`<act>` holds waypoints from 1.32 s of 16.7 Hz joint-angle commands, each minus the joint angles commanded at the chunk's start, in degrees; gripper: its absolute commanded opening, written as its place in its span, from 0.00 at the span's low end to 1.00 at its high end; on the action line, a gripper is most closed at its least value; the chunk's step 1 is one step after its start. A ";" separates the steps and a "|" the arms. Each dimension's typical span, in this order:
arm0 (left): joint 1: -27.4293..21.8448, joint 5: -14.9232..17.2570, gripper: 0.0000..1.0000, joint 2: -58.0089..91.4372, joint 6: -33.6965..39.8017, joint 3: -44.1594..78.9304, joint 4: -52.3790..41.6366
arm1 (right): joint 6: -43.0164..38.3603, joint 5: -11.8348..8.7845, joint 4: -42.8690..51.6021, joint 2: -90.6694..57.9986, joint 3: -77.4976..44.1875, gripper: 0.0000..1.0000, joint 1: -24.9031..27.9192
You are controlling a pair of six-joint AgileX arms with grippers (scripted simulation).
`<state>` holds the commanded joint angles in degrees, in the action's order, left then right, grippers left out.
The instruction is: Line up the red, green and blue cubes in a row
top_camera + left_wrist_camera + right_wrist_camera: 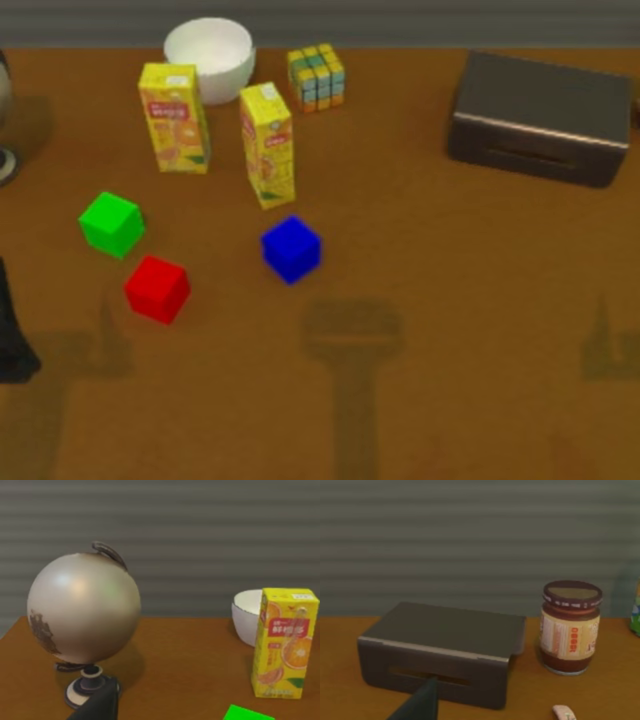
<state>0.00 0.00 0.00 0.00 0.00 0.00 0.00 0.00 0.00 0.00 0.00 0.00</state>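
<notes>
Orange-fruit juice cartons (pixel 175 118), lettering illegible

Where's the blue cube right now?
In the top view, the blue cube sits near the table's middle, just in front of the nearer juice carton and to the right of the red cube.

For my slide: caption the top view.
Red cube, green cube and blue cube sit unaligned below two juice cartons.

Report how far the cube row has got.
Nothing is done: the green cube and red cube sit close together at the left, the blue cube apart, forming no line. Neither gripper holds anything. All three still need lining up.
</notes>
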 joint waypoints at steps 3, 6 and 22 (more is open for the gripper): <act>-0.10 -0.01 1.00 0.57 -0.05 0.56 -0.37 | 0.00 0.00 0.00 0.00 0.00 1.00 0.00; -1.07 -0.03 1.00 5.98 -0.49 5.77 -3.85 | 0.00 0.00 0.00 0.00 0.00 1.00 0.00; -13.06 0.12 1.00 92.40 -6.02 66.49 -48.48 | 0.00 0.00 0.00 0.00 0.00 1.00 0.00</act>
<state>-13.06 0.12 92.40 -6.02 66.49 -48.48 0.00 0.00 0.00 0.00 0.00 0.00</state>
